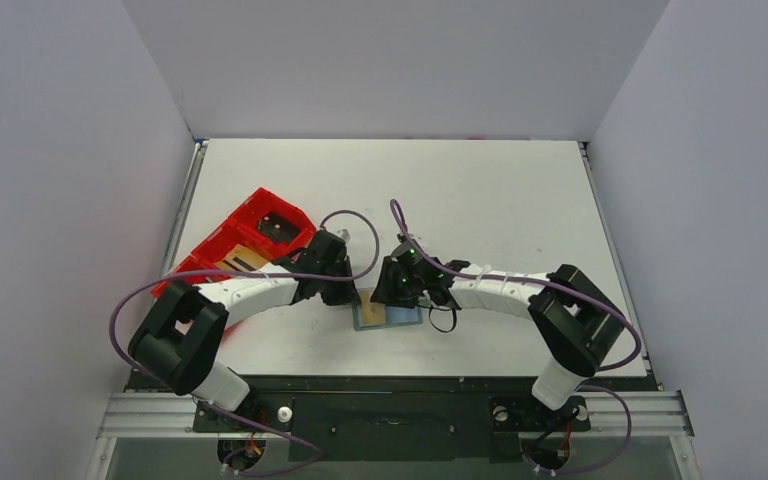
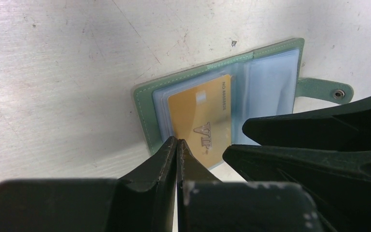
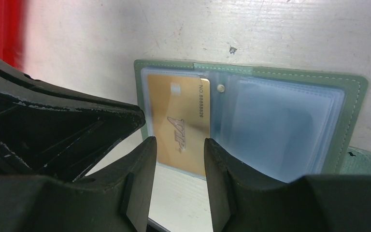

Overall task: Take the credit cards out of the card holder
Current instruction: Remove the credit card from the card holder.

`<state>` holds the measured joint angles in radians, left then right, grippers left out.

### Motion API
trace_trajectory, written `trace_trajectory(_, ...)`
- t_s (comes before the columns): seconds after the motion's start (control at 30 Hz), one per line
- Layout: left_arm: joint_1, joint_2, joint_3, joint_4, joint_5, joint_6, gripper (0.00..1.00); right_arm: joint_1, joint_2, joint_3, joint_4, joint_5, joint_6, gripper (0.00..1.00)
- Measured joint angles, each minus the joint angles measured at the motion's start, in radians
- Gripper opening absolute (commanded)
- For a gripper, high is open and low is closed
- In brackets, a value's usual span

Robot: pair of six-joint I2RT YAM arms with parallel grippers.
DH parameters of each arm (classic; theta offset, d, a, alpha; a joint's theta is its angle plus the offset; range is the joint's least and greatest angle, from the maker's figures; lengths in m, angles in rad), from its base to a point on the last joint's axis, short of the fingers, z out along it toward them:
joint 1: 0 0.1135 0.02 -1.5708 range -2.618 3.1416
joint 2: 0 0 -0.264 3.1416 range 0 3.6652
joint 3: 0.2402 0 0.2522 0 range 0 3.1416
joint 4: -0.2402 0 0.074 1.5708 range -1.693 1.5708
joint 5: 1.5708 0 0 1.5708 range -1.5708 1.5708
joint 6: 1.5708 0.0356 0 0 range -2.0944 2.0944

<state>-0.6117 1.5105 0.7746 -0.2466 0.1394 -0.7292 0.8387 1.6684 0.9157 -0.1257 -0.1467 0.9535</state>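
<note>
Lying open on the table [image 2: 53, 72], the holder [image 2: 145, 104] sits near the front edge, midway between the two arms. It shows a green border and clear bluish sleeves [image 3: 280, 125] on both halves. A gold card [image 2: 198, 116] marked VIP sits in the sleeve of the half on the left arm's side. In the wrist views its tan end stays within the holder's far edge. Whether the other sleeves hold cards cannot be told. The tab [image 2: 321, 89] with its snap stud sticks out from the opposite half and lies flat on the table.

The left gripper [image 2: 177, 141] has its fingertips pressed together with no gap, right at the card's outer side edge. Whether the card's thin edge is pinched between them cannot be told. The right gripper [image 3: 179, 142] stands partly open, its fingers apart with nothing between them. It is low over the same end of the holder, and the card shows through the gap. In the left wrist view its two fingers [image 2: 294, 126] lie across the near side of the tab half. Whether they touch the sleeves cannot be told.

Both arms reach in from either side, so the grippers meet just beside each other over the holder. A red tray [image 1: 225, 222] lies at the table's left, behind the left arm and well apart from the holder.
</note>
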Motion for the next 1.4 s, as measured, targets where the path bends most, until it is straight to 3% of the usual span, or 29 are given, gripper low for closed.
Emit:
trace_trajectory(0.87,-0.03,0.082,0.013,0.076,-0.005,-0.027,0.0,-0.042,0.014,-0.101,0.13,-0.039,0.029,0.36)
trace_trajectory(1.4,-0.03,0.097,0.023,0.075,-0.008,-0.046,0.0,-0.158,-0.009,-0.4,0.639,-0.217,0.246,0.33)
